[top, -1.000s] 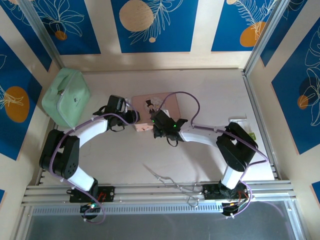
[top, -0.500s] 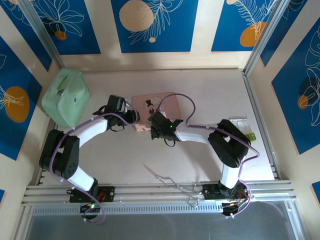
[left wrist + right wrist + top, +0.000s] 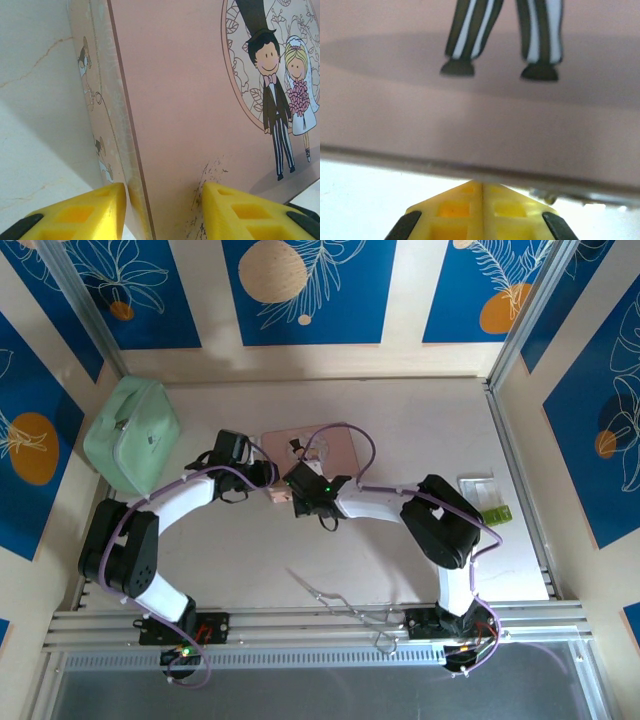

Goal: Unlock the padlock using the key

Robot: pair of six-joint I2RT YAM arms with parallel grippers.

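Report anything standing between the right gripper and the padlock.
The padlock itself can't be made out. The right gripper, shut, points at the near edge of the pink box, with a blurred silvery metal piece just right of its fingertips along that edge. Nothing visible stands between the gripper and that piece.

The overhead camera sits above and behind the arm bases [image 3: 185, 625], looking down and forward across the whole table [image 3: 260, 560] to the blue-patterned walls [image 3: 310, 290], far enough back that the pink box [image 3: 338, 448] is small at mid-table; the left wrist camera looks along its yellow fingers [image 3: 75, 215] from very near at one edge of that box, side wall and lid both in frame; the right wrist camera is nearer still, blurred, facing the lid over its joined fingertips [image 3: 465, 210]. All three share the box; both wrist views share the striped legs of the drawn groom [image 3: 272, 100].
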